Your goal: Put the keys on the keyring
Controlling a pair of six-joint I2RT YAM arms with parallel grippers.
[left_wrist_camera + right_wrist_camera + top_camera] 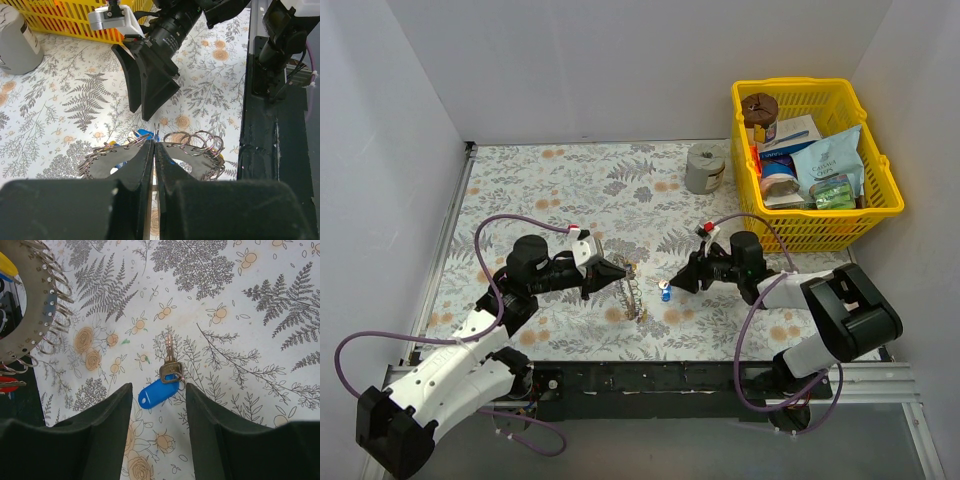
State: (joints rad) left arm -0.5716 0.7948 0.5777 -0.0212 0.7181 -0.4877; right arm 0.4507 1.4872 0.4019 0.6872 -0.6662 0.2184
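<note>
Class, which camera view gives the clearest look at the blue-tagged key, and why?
The right wrist view: the blue-tagged key lies whole on the table, framed between the open right fingers. The top external view shows only a blue speck; the left wrist view, a blue sliver behind the keyring.

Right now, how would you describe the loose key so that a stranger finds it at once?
On the flowered table, left of the yellow basket, look just in front of the open right claw. The blue key lies flat there, a silver blade with a blue plastic tag; it alone lies apart from the keyring.
</note>
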